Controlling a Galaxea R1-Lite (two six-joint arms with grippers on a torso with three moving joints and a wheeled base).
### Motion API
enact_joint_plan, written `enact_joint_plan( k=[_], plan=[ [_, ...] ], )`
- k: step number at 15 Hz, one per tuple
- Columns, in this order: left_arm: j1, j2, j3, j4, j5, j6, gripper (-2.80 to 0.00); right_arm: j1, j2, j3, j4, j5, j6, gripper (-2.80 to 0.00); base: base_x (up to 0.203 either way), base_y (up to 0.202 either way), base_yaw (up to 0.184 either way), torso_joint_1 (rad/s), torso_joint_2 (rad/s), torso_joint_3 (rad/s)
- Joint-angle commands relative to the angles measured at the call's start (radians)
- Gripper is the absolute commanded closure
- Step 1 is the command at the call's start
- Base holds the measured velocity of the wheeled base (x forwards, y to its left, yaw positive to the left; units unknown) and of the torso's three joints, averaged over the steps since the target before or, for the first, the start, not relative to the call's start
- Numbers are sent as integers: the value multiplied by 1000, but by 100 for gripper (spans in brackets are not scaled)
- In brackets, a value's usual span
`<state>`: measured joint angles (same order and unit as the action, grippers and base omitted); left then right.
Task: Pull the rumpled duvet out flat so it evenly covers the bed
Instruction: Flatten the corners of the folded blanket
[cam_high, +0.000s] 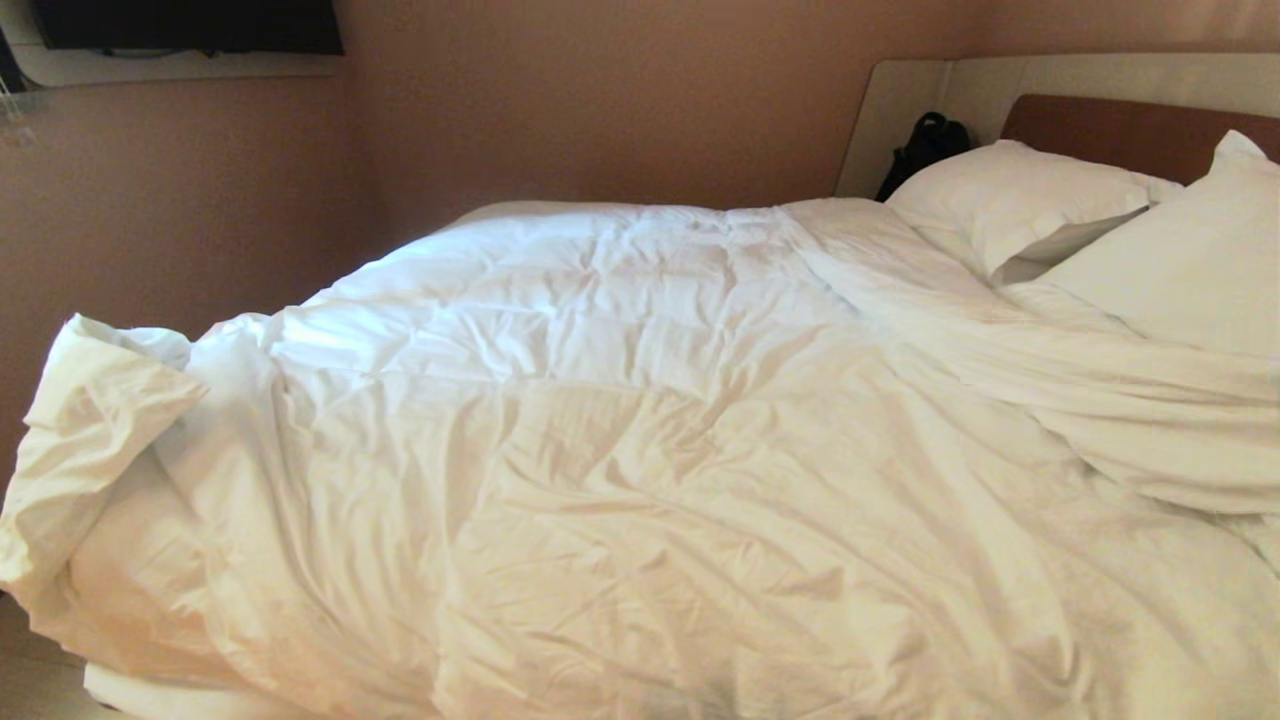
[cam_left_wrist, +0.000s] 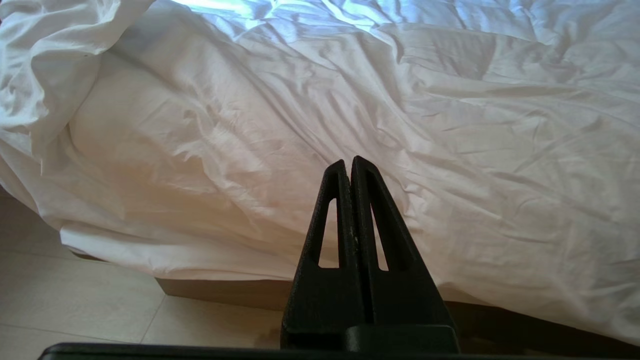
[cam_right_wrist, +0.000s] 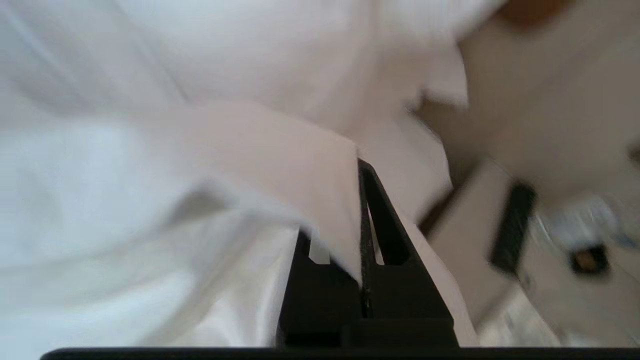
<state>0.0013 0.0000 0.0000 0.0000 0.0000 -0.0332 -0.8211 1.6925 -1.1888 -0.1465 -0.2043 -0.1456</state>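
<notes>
The duvet (cam_high: 620, 450) lies over most of the bed (cam_left_wrist: 225, 292), rumpled, with creases running across it. At the foot its corner is folded back into a lump, and near the pillows (cam_high: 1010, 205) its top edge is bunched into a thick roll, so the cover is uneven.

The right gripper (cam_right_wrist: 361, 165) sits at the duvet's edge on the pillow side, fingers pressed together with a flap of white cloth draped over one finger. It looks like a pinch on the duvet, but the blur makes that uncertain.

Risks, as judgement:
- the pinch may hold only a thin layer, so cloth could slip out mid-pull
- a pull from one corner could drag the whole duvet sideways off the bed instead of flattening it
- the roll by the pillows could catch and shift a pillow

The left gripper (cam_left_wrist: 350, 162) is parked by the duvet's near side, above the bed base, fingers pressed together, holding nothing.
</notes>
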Motion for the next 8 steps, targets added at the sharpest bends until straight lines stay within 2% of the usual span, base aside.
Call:
enact_joint_plan(
  k=[1, 2, 5, 8],
  plan=[
    [0, 0, 0, 0, 2, -1, 0, -13, -11, -101, 474, 200, 53, 0, 0, 0, 0, 0, 0, 0],
    [0, 0, 0, 0, 2, -1, 0, -20, -10, -153, 594, 239, 64, 0, 0, 0, 0, 0, 0, 0],
    [0, 0, 0, 0, 2, -1, 0, -30, 1, -255, 805, 320, 75, 0, 0, 0, 0, 0, 0, 0],
    [0, 0, 0, 0, 2, -1, 0, -30, 3, -261, 846, 327, 70, 0, 0, 0, 0, 0, 0, 0]
  ],
)
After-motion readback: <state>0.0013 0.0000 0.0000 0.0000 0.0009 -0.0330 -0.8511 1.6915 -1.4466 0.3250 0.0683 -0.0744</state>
